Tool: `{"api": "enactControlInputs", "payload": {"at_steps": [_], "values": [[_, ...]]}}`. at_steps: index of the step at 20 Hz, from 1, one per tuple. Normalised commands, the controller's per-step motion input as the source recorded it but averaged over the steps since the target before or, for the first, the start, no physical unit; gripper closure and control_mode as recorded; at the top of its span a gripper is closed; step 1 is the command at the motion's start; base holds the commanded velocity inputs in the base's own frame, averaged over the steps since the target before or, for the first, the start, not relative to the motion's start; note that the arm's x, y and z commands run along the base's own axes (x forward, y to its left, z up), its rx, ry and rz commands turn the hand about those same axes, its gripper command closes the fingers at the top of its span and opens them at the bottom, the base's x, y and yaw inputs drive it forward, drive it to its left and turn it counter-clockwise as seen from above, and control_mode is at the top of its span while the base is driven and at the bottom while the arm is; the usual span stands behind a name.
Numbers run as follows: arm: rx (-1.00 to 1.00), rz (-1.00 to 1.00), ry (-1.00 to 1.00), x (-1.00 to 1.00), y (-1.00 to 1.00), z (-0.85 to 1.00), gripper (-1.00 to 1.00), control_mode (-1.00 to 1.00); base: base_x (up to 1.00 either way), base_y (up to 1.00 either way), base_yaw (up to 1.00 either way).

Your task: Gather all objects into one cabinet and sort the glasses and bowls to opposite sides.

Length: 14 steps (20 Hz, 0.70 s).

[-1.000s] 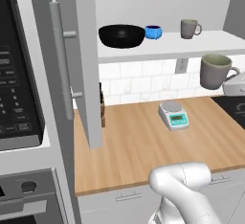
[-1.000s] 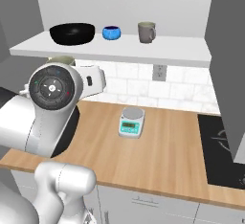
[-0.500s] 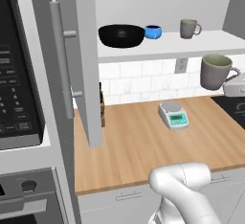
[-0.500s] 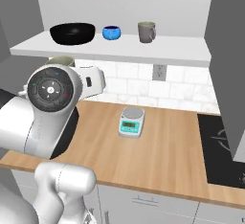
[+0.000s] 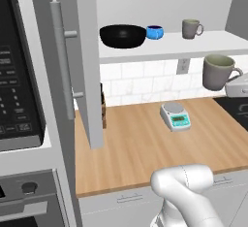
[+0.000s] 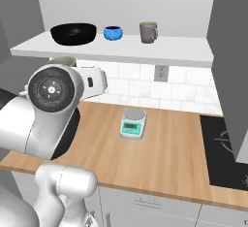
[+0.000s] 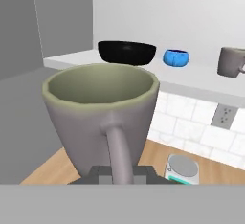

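Hand view: gripper (image 7: 117,174) clamped on upright mug (image 7: 102,114), below shelf (image 7: 191,81); no readable writing on the scale (image 7: 183,167).

shelf (image 6: 121,51): above the counter (image 5: 140,148)
wide bowl (image 6: 73,33): on the shelf, at its left end
small bowl (image 6: 113,32): on the shelf, just right of the wide bowl
shelf mug (image 6: 148,32): on the shelf, right of the small bowl, apart
held mug (image 7: 101,116): upright, below the shelf, above the counter
scale (image 6: 133,123): on the counter, under the shelf
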Motion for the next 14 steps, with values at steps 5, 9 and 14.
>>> {"api": "enactControlInputs", "payload": {"at_steps": [5, 9, 14], "values": [[0.02, -0.22, -0.01, 0.38, -0.20, 0.27, 1.00, -1.00, 0.00, 0.00, 0.00], [0.06, -0.22, -0.05, 0.41, -0.34, 0.33, 1.00, -1.00, 0.00, 0.00, 0.00], [0.06, -0.09, -0.01, 0.22, -0.29, 0.18, 1.00, -1.00, 0.00, 0.00, 0.00]]}}
